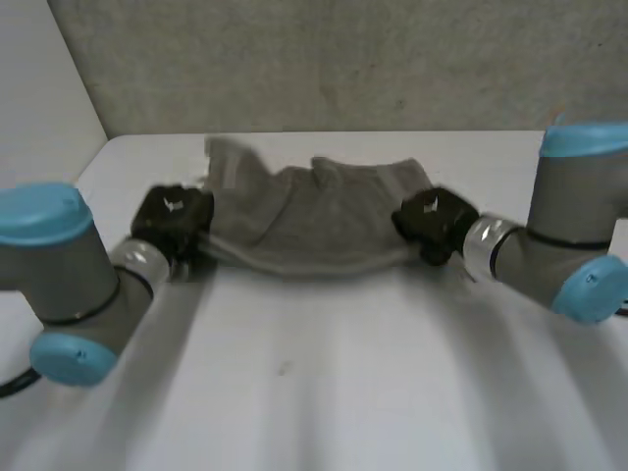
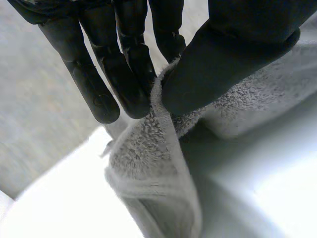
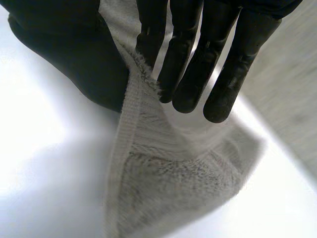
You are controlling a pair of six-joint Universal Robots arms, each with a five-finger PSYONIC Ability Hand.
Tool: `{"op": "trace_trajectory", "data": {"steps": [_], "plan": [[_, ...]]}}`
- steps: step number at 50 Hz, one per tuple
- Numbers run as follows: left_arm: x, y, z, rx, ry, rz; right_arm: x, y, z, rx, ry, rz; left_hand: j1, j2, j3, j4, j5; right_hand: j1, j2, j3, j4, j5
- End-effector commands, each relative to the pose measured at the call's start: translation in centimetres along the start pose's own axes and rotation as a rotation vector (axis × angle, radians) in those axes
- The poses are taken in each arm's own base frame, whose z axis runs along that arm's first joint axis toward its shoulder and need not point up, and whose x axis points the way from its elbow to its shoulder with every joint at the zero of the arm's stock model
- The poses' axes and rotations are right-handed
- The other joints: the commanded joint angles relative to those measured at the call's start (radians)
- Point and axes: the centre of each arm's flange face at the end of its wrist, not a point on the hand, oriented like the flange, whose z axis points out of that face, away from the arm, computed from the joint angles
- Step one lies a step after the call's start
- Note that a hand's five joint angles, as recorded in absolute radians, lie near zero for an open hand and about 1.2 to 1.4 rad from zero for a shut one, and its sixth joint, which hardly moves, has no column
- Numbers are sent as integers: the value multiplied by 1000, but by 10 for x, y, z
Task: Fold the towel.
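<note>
A grey towel (image 1: 314, 221) hangs slack between my two hands above the white table (image 1: 324, 373), its near hem sagging in the middle. My left hand (image 1: 172, 218) holds its left end; in the left wrist view the towel's hem (image 2: 163, 124) is pinched between the thumb (image 2: 228, 59) and the fingers (image 2: 124, 69). My right hand (image 1: 432, 224) holds the right end; in the right wrist view the towel (image 3: 163, 168) is pinched between thumb (image 3: 74, 54) and fingers (image 3: 193, 59) and hangs down from them.
A grey wall (image 1: 324, 59) runs along the table's far edge, close behind the towel. The white table stretches wide toward the near side. My grey arms with blue caps stand at either side of the table.
</note>
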Motion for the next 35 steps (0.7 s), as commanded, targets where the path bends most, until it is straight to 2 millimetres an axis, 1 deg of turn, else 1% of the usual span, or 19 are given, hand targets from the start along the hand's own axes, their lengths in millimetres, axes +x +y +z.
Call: {"op": "trace_trajectory", "data": {"steps": [1,2,5,8,9,10,11,13,14,15,16,18,25,30,31,32,33,34,35], "plan": [[22,8,-22,-53,66,35,-12,29,-12,-138,-73,81,214,178,180,179,183,346,219,209,200,283],[22,8,-22,-53,66,35,-12,29,-12,-139,-73,81,214,178,180,179,183,346,219,209,200,283],[24,-5,-31,-17,72,40,1,26,-25,-135,-34,113,214,178,180,179,183,346,219,209,200,283],[24,-7,-32,-13,72,40,5,27,-27,-133,-21,143,214,178,180,179,183,346,219,209,200,283],[24,-7,-33,-13,72,39,8,30,-28,-131,-10,181,214,178,180,179,183,332,205,195,186,269],[25,-6,-34,-16,73,39,12,34,-28,-133,3,222,214,178,180,179,183,259,133,122,114,197],[25,-6,-34,-16,73,39,12,34,-28,-133,3,223,214,178,180,179,183,259,132,122,113,196],[26,-4,-36,-26,78,31,18,43,-28,-129,27,293,214,178,180,179,183,139,12,2,-7,76],[26,-4,-36,-26,78,31,18,43,-28,-129,27,293,214,178,180,179,183,138,11,1,-7,76],[25,-3,-36,-29,78,24,21,48,-27,-121,38,313,214,178,180,179,183,54,-73,-83,-92,-9],[25,-3,-36,-29,78,24,21,48,-27,-121,38,313,214,178,180,179,183,53,-74,-84,-93,-10],[26,-1,-36,-36,80,16,25,57,-23,-96,67,339,214,178,180,179,183,50,-77,-87,-96,-13],[24,3,-34,-49,75,11,23,71,-18,-84,83,401,214,178,180,179,183,12,-115,-125,-134,-51],[23,4,-33,-50,73,-7,22,76,-15,-93,78,428,214,178,180,179,183,-94,-221,-231,-239,-156],[24,4,-32,-47,73,-14,24,77,-16,-95,85,427,214,178,180,179,183,-27,-154,-164,-173,-90],[24,4,-32,-47,73,-14,24,77,-16,-95,85,427,214,178,180,179,183,-26,-153,-163,-172,-89],[24,7,-31,-53,74,-21,25,77,-16,-95,91,426,214,178,180,179,183,270,143,133,125,208],[25,10,-29,-61,76,-29,28,75,-18,-88,99,424,214,178,180,179,183,345,218,208,199,282],[25,10,-29,-61,76,-29,28,75,-18,-88,99,424,214,178,180,179,183,346,219,209,200,283]]}}
